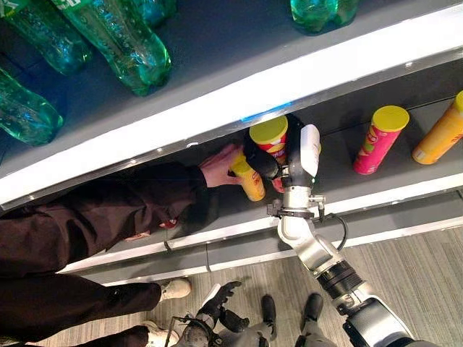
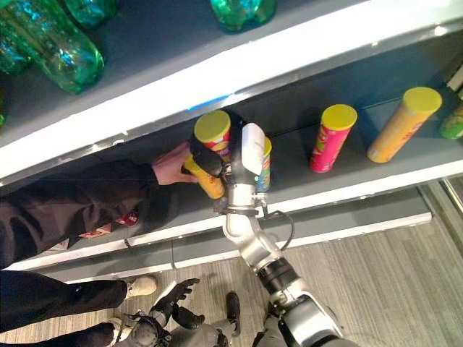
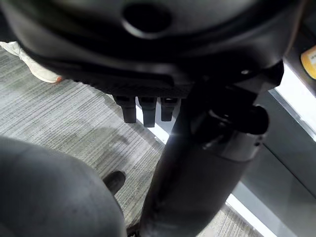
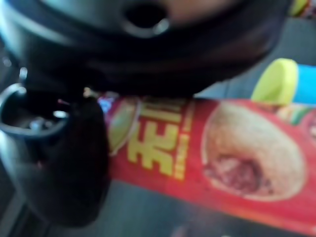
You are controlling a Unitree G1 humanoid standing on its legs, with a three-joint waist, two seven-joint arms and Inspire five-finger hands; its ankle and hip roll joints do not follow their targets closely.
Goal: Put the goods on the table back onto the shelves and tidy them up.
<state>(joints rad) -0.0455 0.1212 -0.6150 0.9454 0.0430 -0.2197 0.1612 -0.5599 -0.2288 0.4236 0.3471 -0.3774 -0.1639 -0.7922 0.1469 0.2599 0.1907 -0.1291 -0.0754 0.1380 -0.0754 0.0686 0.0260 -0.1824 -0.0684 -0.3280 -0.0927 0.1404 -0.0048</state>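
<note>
Your right hand (image 1: 271, 163) is curling round the red can (image 1: 270, 139) — standing it on the shelf (image 1: 405, 181) — while a person's hand (image 1: 219, 166) is steadying the yellow can (image 1: 248, 178).

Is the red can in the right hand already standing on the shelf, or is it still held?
Held: the right hand is curled round the red can. Whether its base rests on the shelf cannot be told.

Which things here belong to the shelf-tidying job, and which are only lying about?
Part of the job:
- red chip can, gripped by the right robot hand
- shelf it goes on
- pink can and orange can already standing there

Not part of it:
- green bottles on the upper shelf
- person's hand holding a yellow can
- left robot hand, idle, low by the floor
</note>
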